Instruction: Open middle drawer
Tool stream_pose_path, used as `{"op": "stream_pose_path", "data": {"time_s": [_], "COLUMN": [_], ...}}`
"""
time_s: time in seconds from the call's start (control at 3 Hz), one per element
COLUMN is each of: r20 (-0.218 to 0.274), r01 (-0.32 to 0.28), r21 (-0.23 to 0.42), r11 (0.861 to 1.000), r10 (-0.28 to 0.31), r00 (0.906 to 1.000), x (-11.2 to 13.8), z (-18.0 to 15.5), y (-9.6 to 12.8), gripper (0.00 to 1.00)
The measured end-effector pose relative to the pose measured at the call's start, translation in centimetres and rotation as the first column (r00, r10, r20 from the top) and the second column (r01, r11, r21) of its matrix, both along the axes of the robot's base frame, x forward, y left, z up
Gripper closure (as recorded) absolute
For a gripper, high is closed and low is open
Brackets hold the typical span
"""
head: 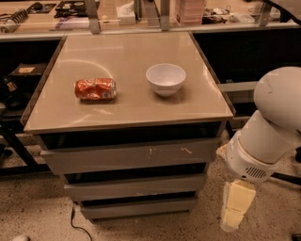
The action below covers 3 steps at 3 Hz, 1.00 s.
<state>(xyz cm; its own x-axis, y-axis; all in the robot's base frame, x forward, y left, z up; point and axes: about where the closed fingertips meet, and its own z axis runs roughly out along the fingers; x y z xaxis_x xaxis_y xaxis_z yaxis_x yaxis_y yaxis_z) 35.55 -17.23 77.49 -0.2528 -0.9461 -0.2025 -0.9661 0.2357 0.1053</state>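
The middle drawer (136, 187) is a plain grey flat front, set between the taller scratched top drawer (117, 158) and the narrow bottom drawer (138, 207) of a cabinet. All three fronts sit pushed in, stepped back one under another. My gripper (236, 207) hangs cream-coloured from the white arm (270, 127), pointing down. It is to the right of the cabinet, at about the bottom drawer's height and apart from it.
On the tan cabinet top (127, 52) lie a crushed red can (95, 89) and a white bowl (165, 79). A cluttered shelf (141, 14) runs behind. Dark shelving flanks both sides. A black cable (75, 221) lies on the speckled floor.
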Motion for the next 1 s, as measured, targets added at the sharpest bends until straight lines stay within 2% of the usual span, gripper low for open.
{"op": "stream_pose_path", "data": {"time_s": [0.33, 0.67, 1.0], "r20": [-0.061, -0.109, -0.107], "r01": [0.024, 0.065, 0.093], "r21": [0.028, 0.041, 0.058], "r11": [0.999, 0.997, 0.994], "r10": [-0.022, -0.06, -0.086], "r00": [0.9979, 0.9922, 0.9905], "x": [-1.2, -2.0, -1.2], "z": [-3.9, -9.5, -12.7], "y": [0.8, 2.4, 4.0], "gripper": [0.0, 0.0, 0.0]}}
